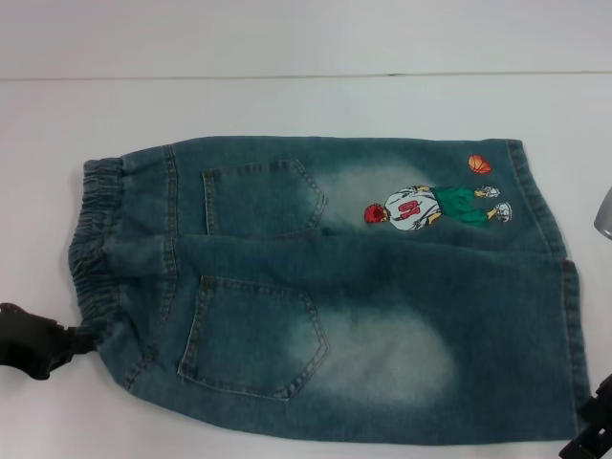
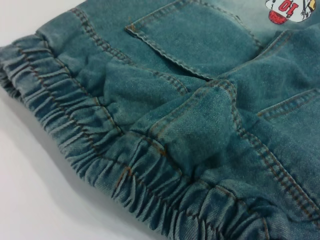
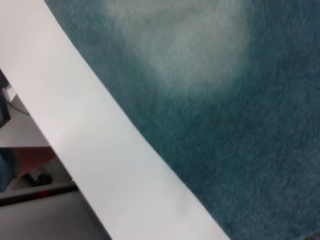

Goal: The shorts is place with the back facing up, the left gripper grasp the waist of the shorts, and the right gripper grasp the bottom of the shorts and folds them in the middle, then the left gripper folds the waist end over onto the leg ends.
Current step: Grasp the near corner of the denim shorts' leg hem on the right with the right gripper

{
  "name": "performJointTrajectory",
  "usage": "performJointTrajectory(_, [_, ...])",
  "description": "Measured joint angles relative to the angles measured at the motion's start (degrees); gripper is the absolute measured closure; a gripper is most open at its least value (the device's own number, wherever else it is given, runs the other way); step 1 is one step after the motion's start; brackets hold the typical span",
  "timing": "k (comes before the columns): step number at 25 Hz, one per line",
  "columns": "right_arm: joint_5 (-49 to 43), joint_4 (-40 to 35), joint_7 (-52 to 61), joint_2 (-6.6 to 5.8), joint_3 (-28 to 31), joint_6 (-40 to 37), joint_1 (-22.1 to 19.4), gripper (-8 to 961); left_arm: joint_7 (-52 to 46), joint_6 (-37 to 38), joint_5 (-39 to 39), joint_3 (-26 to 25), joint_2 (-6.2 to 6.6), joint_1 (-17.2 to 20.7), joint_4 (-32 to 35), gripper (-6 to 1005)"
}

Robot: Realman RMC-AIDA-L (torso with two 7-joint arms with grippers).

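1. The left gripper sits at the near corner of the waist; whether it pinches the fabric cannot be told.
2. The right gripper is beside the near leg hem, its state unclear.
3. The shorts lie flat, back pockets up, on the white table.

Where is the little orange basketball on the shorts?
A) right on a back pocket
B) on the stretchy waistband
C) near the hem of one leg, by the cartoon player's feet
C: the orange ball sits by the cartoon player near the leg hem of the shorts, far from the pockets and the waist.
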Motion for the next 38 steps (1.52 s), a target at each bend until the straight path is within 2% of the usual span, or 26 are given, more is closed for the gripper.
performJointTrajectory(8, [-1.5,-3.1,2.2,-0.19,0.1,-3.8,0.2,52,0.0,-0.1,0.3,0.0,0.09,-0.2,0.0,948])
performJointTrajectory(14, [-5.5,-2.3,2.6,0.96,0.0,-3.1,0.6,56,0.0,-0.2,0.3,0.1,0.01,-0.2,-0.1,948])
performJointTrajectory(20, [-6.0,-1.5,2.7,1.38,0.0,-1.9,0.5,56,0.0,-0.3,0.3,0.1,-0.01,-0.2,-0.1,949])
performJointTrajectory(26, [-7.2,-1.0,2.6,2.56,-0.2,-0.8,0.5,57,-0.1,-0.3,0.7,0.1,-0.12,-0.4,0.3,949])
performJointTrajectory(38, [-6.4,-2.9,0.7,2.83,1.4,-0.5,0.7,56,0.0,-0.3,0.8,0.1,-0.08,-0.3,0.4,949])
